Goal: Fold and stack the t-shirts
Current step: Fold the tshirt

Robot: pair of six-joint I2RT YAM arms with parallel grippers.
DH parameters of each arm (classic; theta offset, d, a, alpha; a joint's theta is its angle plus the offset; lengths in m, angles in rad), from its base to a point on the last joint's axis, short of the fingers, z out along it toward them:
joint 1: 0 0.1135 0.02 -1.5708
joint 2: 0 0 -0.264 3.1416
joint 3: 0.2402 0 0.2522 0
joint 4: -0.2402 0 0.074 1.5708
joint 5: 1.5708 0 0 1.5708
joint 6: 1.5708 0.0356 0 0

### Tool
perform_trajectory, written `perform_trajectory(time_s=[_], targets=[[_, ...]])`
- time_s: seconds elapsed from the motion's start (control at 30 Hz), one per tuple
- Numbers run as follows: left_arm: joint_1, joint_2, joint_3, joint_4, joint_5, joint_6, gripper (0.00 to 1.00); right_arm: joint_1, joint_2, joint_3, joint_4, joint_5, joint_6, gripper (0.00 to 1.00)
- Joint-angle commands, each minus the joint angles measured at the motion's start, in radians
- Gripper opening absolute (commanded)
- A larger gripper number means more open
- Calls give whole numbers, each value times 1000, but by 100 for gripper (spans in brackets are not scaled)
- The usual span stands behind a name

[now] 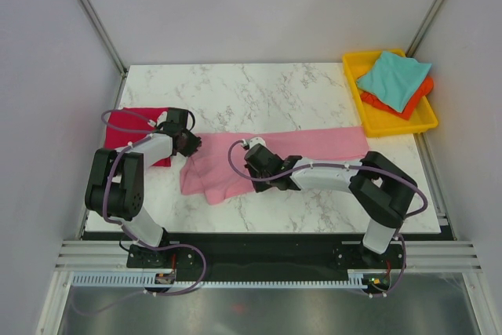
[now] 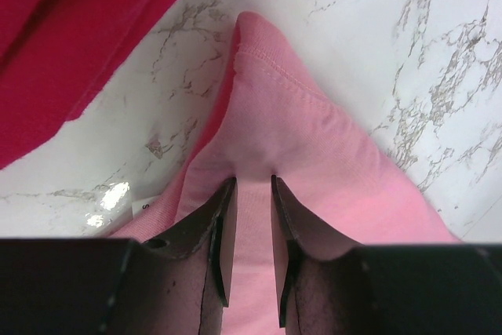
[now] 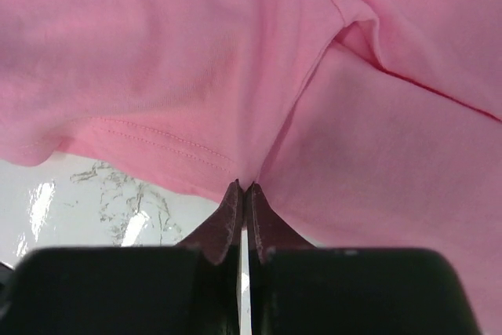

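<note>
A light pink t-shirt [image 1: 314, 145] lies stretched across the marble table, bunched at its left end. My left gripper [image 1: 190, 147] is at that bunched end. In the left wrist view its jaws [image 2: 252, 180] stand narrow, a little apart over the pink t-shirt [image 2: 298, 139]. My right gripper [image 1: 249, 159] is over the shirt's middle. In the right wrist view its fingertips [image 3: 244, 186] meet at the hemmed edge of the pink cloth [image 3: 196, 52], where a crease runs into them. A crimson red t-shirt [image 1: 124, 125] lies flat at the far left.
A yellow tray [image 1: 392, 125] stands at the back right corner. It holds a teal t-shirt [image 1: 392, 76] on top of an orange one [image 1: 423, 88]. The red shirt [image 2: 70, 29] lies close beside the left gripper. Grey walls enclose the table.
</note>
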Motion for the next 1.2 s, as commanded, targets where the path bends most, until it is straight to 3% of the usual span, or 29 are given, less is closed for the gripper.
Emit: perform_trajectory(time_s=[0.0, 0.17, 0.3, 0.4, 0.67, 0.83, 1.0, 1.17], targets=[[-1, -36, 21, -6, -43, 31, 31, 6, -76, -23, -19, -19, 13, 2], [-1, -32, 21, -7, -50, 31, 31, 6, -71, -23, -60, -67, 17, 5], [-1, -33, 24, -9, -56, 31, 31, 6, -48, -31, -60, -114, 10, 33], [-1, -36, 24, -10, -56, 34, 31, 6, -27, -28, -66, -110, 6, 39], [-24, -88, 16, -7, -75, 55, 32, 6, -82, 32, -111, -12, -45, 42], [-60, -165, -2, 8, -78, 60, 35, 24, -64, 170, -169, 16, -103, 44], [-76, -181, -24, 24, -49, 57, 35, 27, -9, 230, -96, -90, -108, 43], [-76, -64, 2, 48, 25, 43, 34, 27, 96, 231, 19, -199, -88, 40]])
